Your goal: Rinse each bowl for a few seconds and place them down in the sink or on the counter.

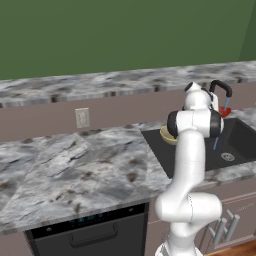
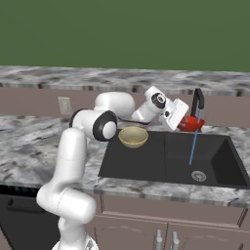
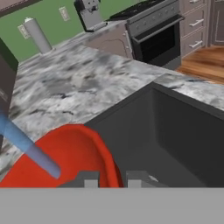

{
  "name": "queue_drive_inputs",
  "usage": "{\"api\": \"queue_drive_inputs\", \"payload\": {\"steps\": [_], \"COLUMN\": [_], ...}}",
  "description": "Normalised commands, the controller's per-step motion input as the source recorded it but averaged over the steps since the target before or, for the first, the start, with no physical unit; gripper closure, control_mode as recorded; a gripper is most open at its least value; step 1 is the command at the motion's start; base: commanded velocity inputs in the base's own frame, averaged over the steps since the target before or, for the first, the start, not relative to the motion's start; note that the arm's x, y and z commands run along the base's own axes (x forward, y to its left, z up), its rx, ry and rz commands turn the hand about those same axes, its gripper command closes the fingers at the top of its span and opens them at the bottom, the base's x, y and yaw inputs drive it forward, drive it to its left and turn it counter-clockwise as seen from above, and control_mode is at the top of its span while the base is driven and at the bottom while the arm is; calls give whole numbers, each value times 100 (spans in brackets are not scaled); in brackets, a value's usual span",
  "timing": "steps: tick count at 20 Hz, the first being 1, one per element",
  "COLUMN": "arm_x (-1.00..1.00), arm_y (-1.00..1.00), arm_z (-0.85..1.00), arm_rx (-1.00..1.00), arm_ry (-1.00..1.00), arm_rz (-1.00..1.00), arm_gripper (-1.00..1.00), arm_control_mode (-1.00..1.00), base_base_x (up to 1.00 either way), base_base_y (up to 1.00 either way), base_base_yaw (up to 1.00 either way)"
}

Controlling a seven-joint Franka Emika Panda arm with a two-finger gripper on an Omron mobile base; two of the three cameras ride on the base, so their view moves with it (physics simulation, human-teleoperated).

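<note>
**Under the faucet: red bowl in the stream**

Over the sink's back edge, the gripper is clenched on the red bowl's rim and holds it tilted beneath the faucet. Water runs into it and on toward the drain. The tan bowl sits upright at the basin's back left corner, well apart from the red one.

I see a plain green wall behind the mauve-brown backsplash, where a pale wall outlet sits. Below the worktop on my left base view there's a black dishwasher with a dark handle, and mauve cabinet doors with silver handles. The hand view looks across to an oven range, a wooden floor and a grey cylinder.
</note>
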Motion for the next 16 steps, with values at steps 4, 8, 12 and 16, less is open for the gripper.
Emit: {"api": "queue_drive_inputs", "payload": {"steps": [4,8,12,16], "arm_x": [-18,-10,-16,-25], "arm_y": [33,45,33,28], "arm_z": [14,9,13,31], "arm_rx": [0,0,0,0], "arm_ry": [0,1,0,-3], "arm_rz": [1,4,5,5], "arm_gripper": [100,100,100,100], "arm_control_mode": [-100,-100,-100,-100], "base_base_x": [0,0,0,0], "base_base_y": [0,0,0,0], "base_base_yaw": [0,0,0,0]}}
